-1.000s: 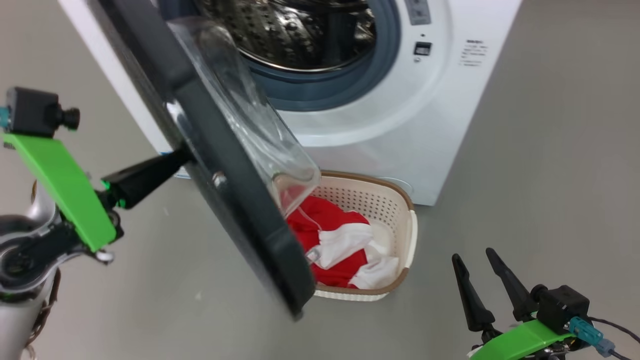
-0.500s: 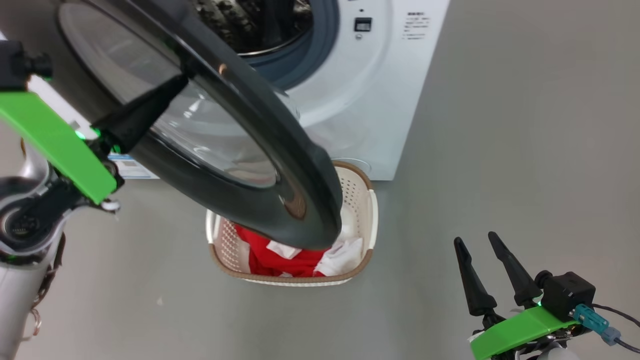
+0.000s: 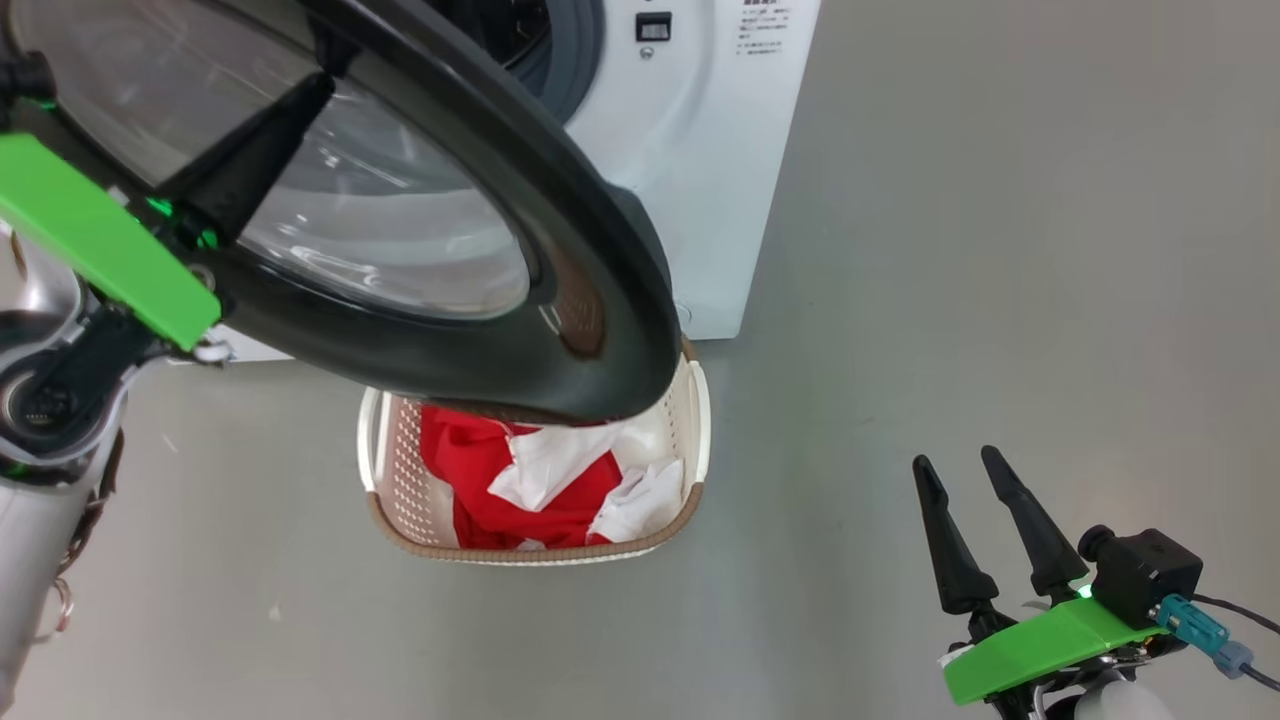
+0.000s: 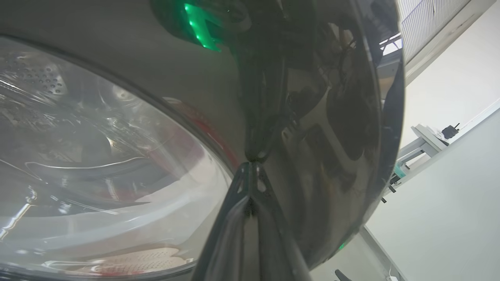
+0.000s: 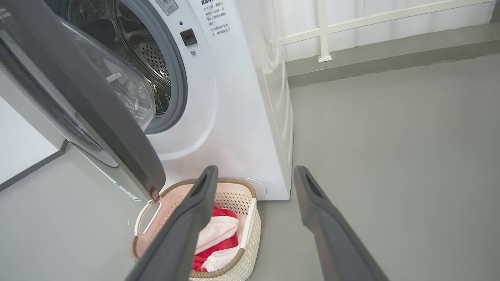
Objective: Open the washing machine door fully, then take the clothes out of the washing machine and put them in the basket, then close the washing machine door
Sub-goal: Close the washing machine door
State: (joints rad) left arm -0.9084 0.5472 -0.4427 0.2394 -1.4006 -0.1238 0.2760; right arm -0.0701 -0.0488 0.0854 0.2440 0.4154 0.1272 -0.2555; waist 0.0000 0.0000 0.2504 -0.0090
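The washing machine door (image 3: 600,280), with its black rim and clear window, hangs partly open over the basket. Its outer face is turned toward me. My left gripper (image 3: 322,85) is shut, and its tip (image 4: 252,166) presses on the glossy rim beside the glass. The white washing machine (image 3: 720,150) stands behind, and its steel drum (image 5: 152,58) shows past the door (image 5: 97,105). The cream basket (image 3: 385,470) sits on the floor at the machine's foot and holds the red and white clothes (image 3: 470,460). My right gripper (image 3: 955,462) is open and empty, low at the right, well clear of the basket (image 5: 234,257).
Grey floor (image 3: 1000,250) stretches to the right of the machine. A white railing (image 5: 371,19) and a low ledge run along the wall beyond it. A pale table (image 4: 425,136) stands far off past the door's edge.
The door has swung toward the machine with my left gripper against it, so its outer face shows instead of the inner glass bowl. The head camera turned too. The right gripper stays open.
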